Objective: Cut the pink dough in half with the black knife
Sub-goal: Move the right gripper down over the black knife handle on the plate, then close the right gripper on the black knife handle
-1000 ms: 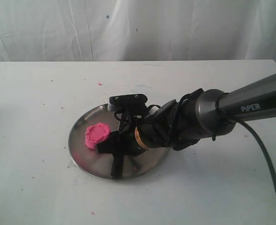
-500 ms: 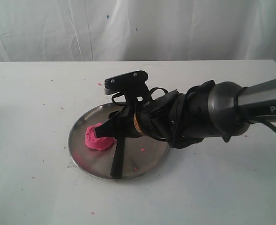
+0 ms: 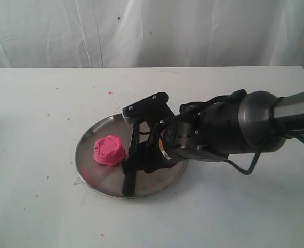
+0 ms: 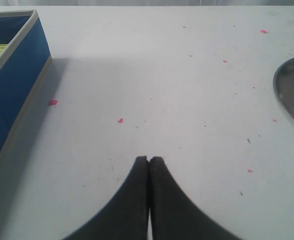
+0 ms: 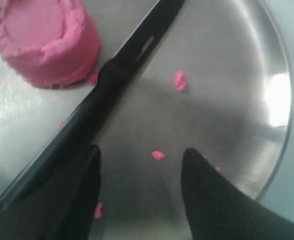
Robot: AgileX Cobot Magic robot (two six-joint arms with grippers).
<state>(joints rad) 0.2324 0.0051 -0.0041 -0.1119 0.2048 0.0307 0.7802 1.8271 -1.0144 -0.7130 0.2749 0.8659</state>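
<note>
The pink dough [image 3: 109, 150] sits as one squat round lump on the left part of the steel plate [image 3: 97, 176]. The black knife [image 3: 127, 182] lies flat on the plate just right of the dough, handle toward the plate's front rim. My right gripper [image 3: 139, 161] hovers low over the plate beside the knife. In the right wrist view this gripper [image 5: 142, 156] is open with only bare plate [image 5: 236, 75] between its fingers. There the knife [image 5: 112, 85] runs past one finger, and the dough [image 5: 42, 40] lies beyond it. My left gripper [image 4: 148, 159] is shut and empty over the bare table.
A blue box [image 4: 17, 75] stands by the left arm. The plate's rim [image 4: 289, 90] shows at the edge of the left wrist view. Small pink crumbs [image 5: 179, 81] dot the plate and the white table. A white curtain hangs behind the table.
The right gripper rose and swung over the dough half a second ago, then came back down right of it. The dough is uncovered again. The knife has not moved.
</note>
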